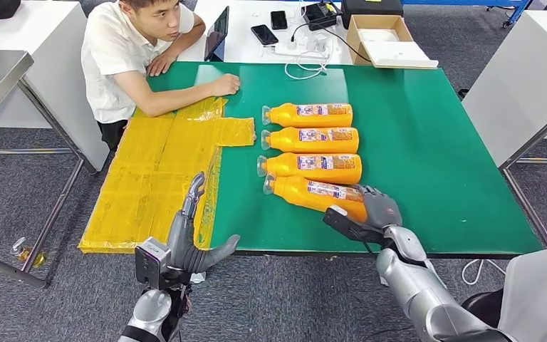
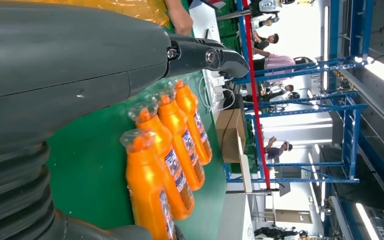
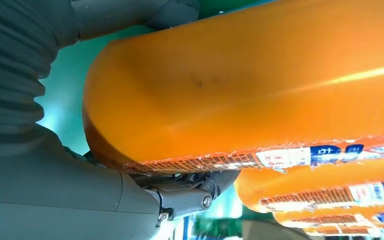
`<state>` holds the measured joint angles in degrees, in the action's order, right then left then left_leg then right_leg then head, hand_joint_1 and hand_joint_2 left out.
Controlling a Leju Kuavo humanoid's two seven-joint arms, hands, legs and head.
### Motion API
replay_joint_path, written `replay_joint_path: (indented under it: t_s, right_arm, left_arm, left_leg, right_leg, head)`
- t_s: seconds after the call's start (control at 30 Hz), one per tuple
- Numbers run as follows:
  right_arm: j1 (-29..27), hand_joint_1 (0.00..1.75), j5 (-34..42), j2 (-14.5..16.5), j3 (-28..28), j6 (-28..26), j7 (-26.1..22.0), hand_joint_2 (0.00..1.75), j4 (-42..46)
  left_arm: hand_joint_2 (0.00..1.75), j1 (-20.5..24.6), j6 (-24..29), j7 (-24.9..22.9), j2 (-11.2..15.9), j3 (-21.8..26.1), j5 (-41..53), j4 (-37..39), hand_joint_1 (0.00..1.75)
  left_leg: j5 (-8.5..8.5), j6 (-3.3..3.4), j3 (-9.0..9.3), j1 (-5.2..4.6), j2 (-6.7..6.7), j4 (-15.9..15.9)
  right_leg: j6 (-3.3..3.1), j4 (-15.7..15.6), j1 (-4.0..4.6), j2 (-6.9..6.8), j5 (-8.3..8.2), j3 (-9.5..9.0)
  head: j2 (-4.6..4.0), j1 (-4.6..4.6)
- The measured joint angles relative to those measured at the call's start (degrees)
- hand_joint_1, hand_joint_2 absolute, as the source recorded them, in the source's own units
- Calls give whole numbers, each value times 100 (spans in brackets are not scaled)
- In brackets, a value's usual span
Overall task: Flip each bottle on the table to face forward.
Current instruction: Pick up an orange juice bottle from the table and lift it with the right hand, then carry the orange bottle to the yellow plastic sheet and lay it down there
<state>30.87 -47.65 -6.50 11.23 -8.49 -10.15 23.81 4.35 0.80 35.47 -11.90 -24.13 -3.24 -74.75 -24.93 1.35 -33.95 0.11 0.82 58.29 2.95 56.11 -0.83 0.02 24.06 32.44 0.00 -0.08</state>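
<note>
Gripping the nearest bottle (image 1: 318,194) by its base with my right hand (image 1: 377,209) near the table's (image 1: 434,178) front edge; left hand (image 1: 192,239) open, empty, beside the yellow sheet (image 1: 149,178).

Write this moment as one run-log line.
right hand grips nearest orange plastic bottle | left hand open, off green table

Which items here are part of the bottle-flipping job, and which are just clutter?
Job:
- four orange bottles lying in a row, and the nearest bottle
- right hand gripping the nearest bottle's base
- left hand, holding nothing

Lying about:
- yellow plastic sheet
- cardboard box
- phones
- person's arm resting on the table
</note>
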Motion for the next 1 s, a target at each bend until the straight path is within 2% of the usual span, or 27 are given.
replay_joint_path:
  t_s: [0.23,0.33,0.53,0.8,1.0]
  right_arm:
    - [-343,175,1048,196,-494,324,-1478,175,156]
    - [-613,175,1395,322,-646,324,-1848,175,403]
    - [-1114,175,1954,463,-725,307,-2138,175,1087]
    - [-1437,175,2429,574,-721,186,-2218,175,1623]
    - [-1453,175,2662,861,-520,360,-2227,175,1917]
  left_arm:
    - [175,-64,-127,-128,-14,11,-576,0,0]
    - [175,-163,-232,-252,-36,26,-919,0,0]
    - [175,-376,-396,-1151,-84,68,-2147,0,0]
    - [175,-496,-492,-1593,-92,33,-3011,0,0]
    - [175,-540,-763,-1802,-32,-163,-3531,-39,0]
  left_leg:
    - [-3,-1,2,1,-29,0]
    - [-3,-1,-8,2,-28,-1]
    - [-1,-1,-42,2,-22,-1]
    - [-1,-1,-69,-1,-17,-1]
    - [-1,-1,-77,3,-18,-1]
  right_leg:
    - [-2,1,2,20,-2,1]
    - [-2,2,2,20,-2,10]
    - [-1,3,1,19,-2,38]
    - [-1,4,-1,18,-2,59]
    - [-1,5,3,18,-2,70]
  head:
    - [0,-1]
    - [0,-3]
    - [0,-3]
    - [0,-3]
    - [0,-3]
